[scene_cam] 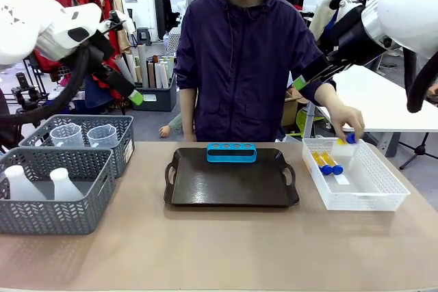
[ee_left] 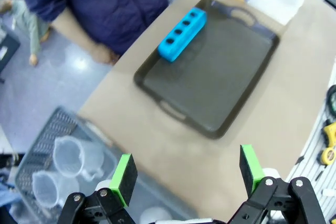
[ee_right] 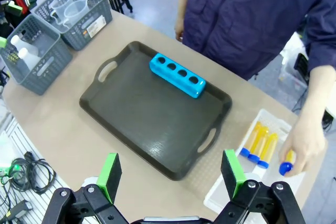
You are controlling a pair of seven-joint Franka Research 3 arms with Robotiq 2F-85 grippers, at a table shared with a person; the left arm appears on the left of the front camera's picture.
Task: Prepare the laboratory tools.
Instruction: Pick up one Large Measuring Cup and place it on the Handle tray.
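Our left gripper point(ee_left: 188, 174) and right gripper point(ee_right: 171, 173) hang high, jaws apart, empty (keeping clear, we judge). The person's hand point(scene_cam: 348, 121) holds a tube point(scene_cam: 350, 139) over the right bin point(scene_cam: 356, 207), and the rack point(scene_cam: 231, 152) sits on the tray's point(scene_cam: 205, 193) far edge.

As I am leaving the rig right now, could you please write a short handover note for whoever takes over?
Left pincer: open, empty, raised above the table. Right pincer: the same.
Person's hand holds one tube at the white basket; three tubes lie inside.
Blue rack stands empty on the black tray. Beakers and flasks sit in grey baskets.
Done: rack on tray.
Left, probably: tubes into rack, beaker and flask out.
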